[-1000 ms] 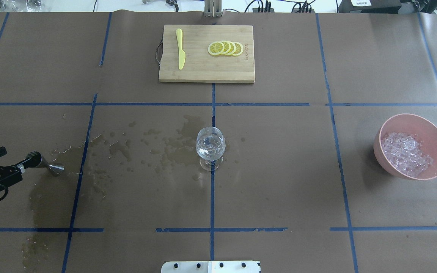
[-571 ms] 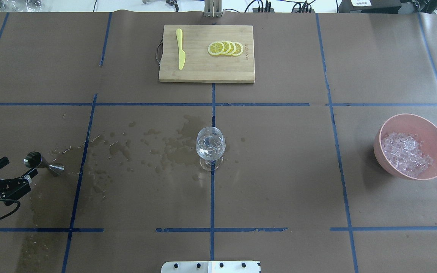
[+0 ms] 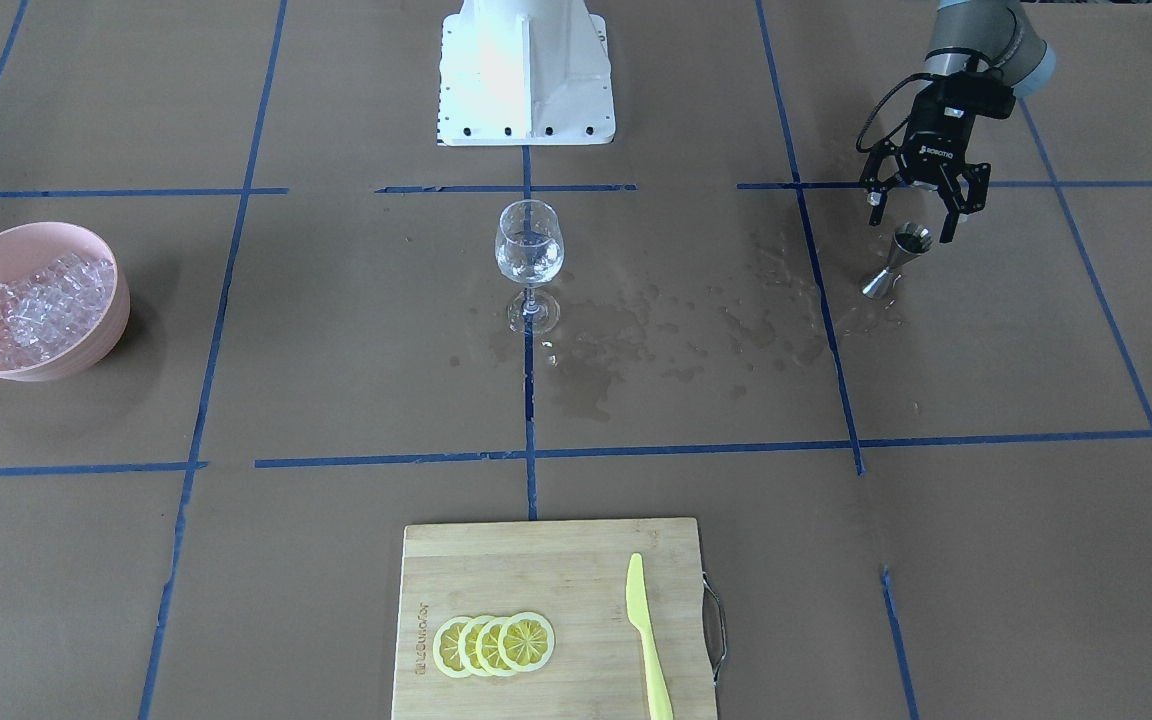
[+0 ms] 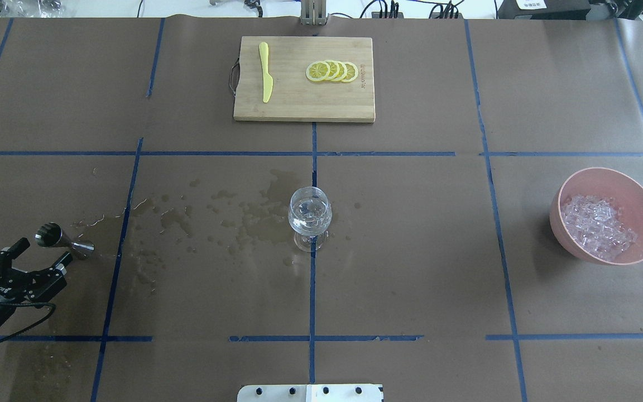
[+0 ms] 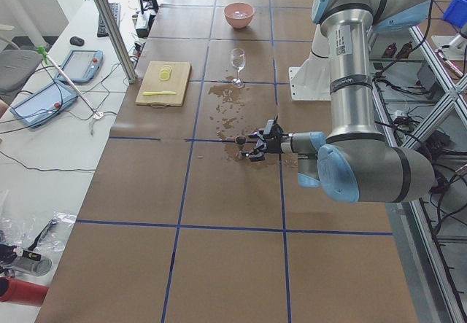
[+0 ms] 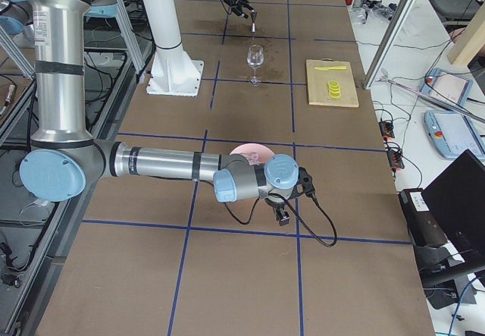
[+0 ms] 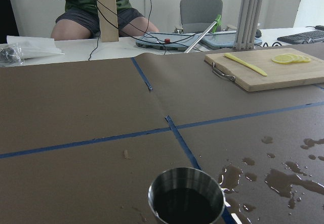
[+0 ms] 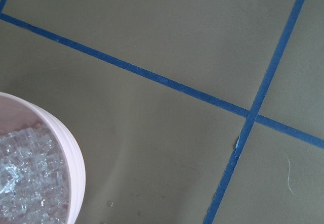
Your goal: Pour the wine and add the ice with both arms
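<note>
Left claw: fingers spread wide, gripping nothing, low over the table's left end.
Measuring cup: upright on the paper, just ahead of those fingertips and touching neither. The wrist camera looks straight into its dark mouth.
Wine: a little clear liquid in the glass at mid-table, well to the right of the left claw.
Ice: heaped in the pink bowl, far right.
Right claw: near the bowl, seen only from the side. Its fingers are apart.
Table: brown paper gridded with blue tape, with wet patches between cup and glass.
Far edge: cutting board with lemon slices and a yellow knife.
Room: a seated person and a grey chair beyond the table.
</note>
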{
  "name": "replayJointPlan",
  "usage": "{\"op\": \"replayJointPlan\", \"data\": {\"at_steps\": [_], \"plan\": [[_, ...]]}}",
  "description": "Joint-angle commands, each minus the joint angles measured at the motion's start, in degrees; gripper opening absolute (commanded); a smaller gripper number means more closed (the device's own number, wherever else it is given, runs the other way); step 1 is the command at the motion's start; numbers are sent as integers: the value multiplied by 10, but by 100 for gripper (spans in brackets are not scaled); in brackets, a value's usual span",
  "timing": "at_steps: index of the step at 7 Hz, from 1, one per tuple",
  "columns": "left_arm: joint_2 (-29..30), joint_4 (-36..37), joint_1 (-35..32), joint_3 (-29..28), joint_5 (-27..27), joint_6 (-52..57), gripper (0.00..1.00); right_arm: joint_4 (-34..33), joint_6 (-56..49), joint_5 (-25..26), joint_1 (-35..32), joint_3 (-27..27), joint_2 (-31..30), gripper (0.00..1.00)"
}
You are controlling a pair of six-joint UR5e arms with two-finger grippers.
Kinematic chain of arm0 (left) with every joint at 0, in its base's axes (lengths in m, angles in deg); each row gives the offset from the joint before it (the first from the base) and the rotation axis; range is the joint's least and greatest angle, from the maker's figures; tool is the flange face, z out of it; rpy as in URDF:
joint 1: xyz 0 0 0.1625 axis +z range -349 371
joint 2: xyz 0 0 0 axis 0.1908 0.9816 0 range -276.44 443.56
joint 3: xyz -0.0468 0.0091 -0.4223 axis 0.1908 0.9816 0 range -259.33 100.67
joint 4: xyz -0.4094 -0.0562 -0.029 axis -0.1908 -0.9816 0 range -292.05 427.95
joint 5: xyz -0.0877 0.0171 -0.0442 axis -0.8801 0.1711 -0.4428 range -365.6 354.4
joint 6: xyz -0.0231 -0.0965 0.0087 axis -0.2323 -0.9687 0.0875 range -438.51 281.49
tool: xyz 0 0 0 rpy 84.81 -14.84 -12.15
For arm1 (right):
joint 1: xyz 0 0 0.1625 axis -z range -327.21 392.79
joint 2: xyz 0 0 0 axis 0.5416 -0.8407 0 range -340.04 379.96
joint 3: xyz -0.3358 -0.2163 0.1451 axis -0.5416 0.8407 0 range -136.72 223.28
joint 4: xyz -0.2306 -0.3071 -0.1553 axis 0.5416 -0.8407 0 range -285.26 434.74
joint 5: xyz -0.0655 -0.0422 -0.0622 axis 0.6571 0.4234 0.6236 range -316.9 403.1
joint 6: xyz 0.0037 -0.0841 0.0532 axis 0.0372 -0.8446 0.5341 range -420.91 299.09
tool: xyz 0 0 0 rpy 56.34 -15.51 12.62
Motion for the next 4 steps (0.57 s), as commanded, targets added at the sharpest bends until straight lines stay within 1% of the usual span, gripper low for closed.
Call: {"op": "replayJointPlan", "data": {"at_steps": [1,3,4], "plan": [[26,2,4,-10,25,0,99,0,1,0,0,1,-1,100],[48,1,4,-54,73,0,99,0,1,0,0,1,-1,100],[56,0,4,-62,78,1,99,0,1,0,0,0,-1,100]]}}
